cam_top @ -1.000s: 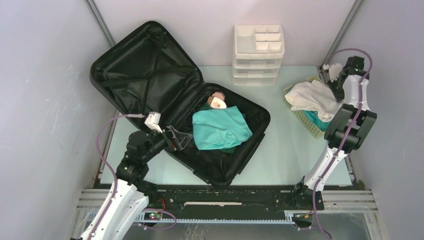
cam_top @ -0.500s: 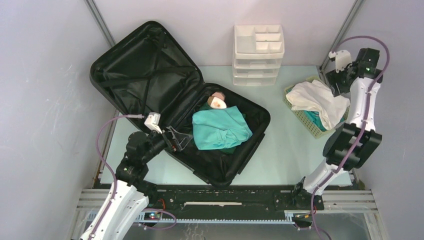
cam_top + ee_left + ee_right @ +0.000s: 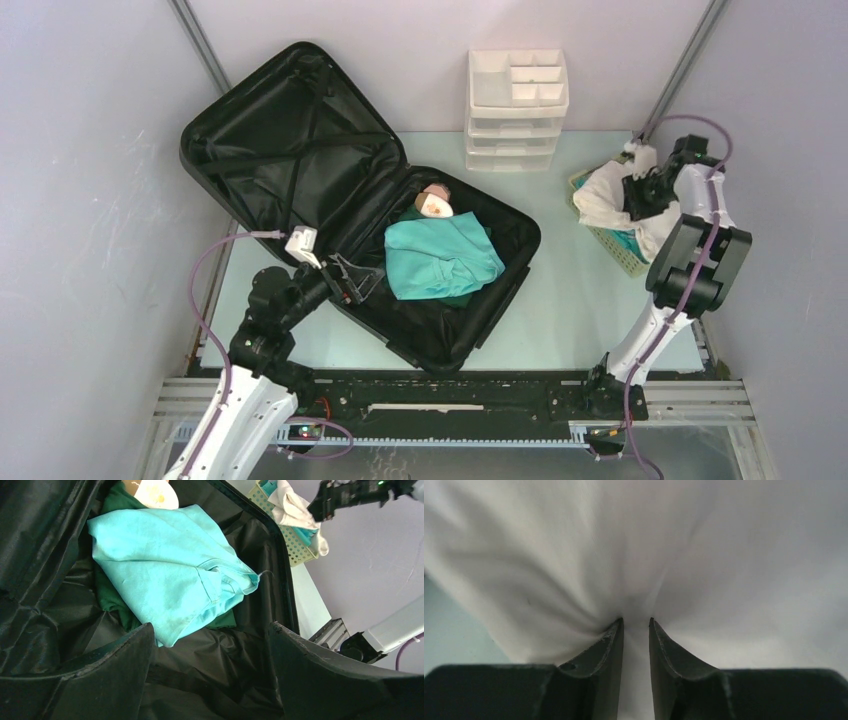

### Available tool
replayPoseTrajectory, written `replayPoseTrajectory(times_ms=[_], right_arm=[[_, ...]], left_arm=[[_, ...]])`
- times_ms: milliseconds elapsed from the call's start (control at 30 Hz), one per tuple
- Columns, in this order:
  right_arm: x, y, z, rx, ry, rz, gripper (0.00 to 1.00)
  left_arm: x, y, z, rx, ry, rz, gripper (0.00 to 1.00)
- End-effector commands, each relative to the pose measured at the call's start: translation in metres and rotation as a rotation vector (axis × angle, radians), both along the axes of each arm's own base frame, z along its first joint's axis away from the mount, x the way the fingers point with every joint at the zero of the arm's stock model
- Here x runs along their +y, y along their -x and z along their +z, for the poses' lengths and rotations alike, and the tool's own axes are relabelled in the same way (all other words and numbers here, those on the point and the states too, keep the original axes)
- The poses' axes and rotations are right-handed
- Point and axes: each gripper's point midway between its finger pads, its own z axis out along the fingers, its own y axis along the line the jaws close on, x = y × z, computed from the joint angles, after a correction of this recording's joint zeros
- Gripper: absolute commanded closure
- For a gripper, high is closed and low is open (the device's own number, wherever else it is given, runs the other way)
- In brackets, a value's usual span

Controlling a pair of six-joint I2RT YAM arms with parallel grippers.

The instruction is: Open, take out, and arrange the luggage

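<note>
The luggage [image 3: 300, 130] lies open at the left, its lid leaning against the back wall, and its black lining also shows in the left wrist view [image 3: 240, 645]. In its lower half lie a teal garment [image 3: 440, 255] [image 3: 165, 565] over a dark green one [image 3: 112, 595], and a small beige item [image 3: 435, 202] [image 3: 155, 492]. My left gripper [image 3: 355, 280] [image 3: 210, 630] is open and empty over the suitcase's near-left side, just short of the teal garment. My right gripper [image 3: 640, 190] [image 3: 635, 621] is shut on a fold of white cloth [image 3: 605, 190] [image 3: 634, 545] at the basket.
A pale yellow perforated basket [image 3: 612, 245] [image 3: 295, 550] at the right holds the white cloth and something teal. A white three-tier drawer organizer [image 3: 517, 110] stands at the back centre. Grey walls close in both sides.
My right gripper swung out toward the right wall, then came back left and down onto the white cloth. My left arm has hardly moved.
</note>
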Motion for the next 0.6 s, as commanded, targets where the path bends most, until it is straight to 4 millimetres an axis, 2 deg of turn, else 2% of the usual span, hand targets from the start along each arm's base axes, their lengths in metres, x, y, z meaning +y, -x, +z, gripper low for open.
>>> replayPoseTrajectory(times_ms=[0,67,133,267,367,467,567], right_arm=[[0.052,0.030,-0.035,0.134,-0.137,0.101,0.67],[0.054,0.031,-0.032,0.126,-0.135,0.096,0.66],[0.046,0.027,-0.017,0.089,-0.117,0.078,0.62],[0.018,0.018,0.031,-0.032,-0.038,0.033,0.48],[-0.007,0.010,0.055,-0.106,0.024,-0.020,0.45],[-0.030,0.007,0.053,-0.110,0.065,-0.078,0.46],[-0.040,0.009,0.029,-0.055,0.056,-0.111,0.47]], left_arm=[[-0.003,0.000,0.035,-0.073,0.037,-0.015,0.12],[-0.003,-0.001,0.036,-0.073,0.035,-0.019,0.12],[-0.004,-0.001,0.037,-0.073,0.033,-0.020,0.12],[-0.004,-0.001,0.038,-0.076,0.037,-0.019,0.12],[-0.005,-0.002,0.039,-0.079,0.047,-0.021,0.12],[-0.005,-0.001,0.041,-0.083,0.053,-0.025,0.12],[-0.005,0.000,0.042,-0.085,0.055,-0.027,0.12]])
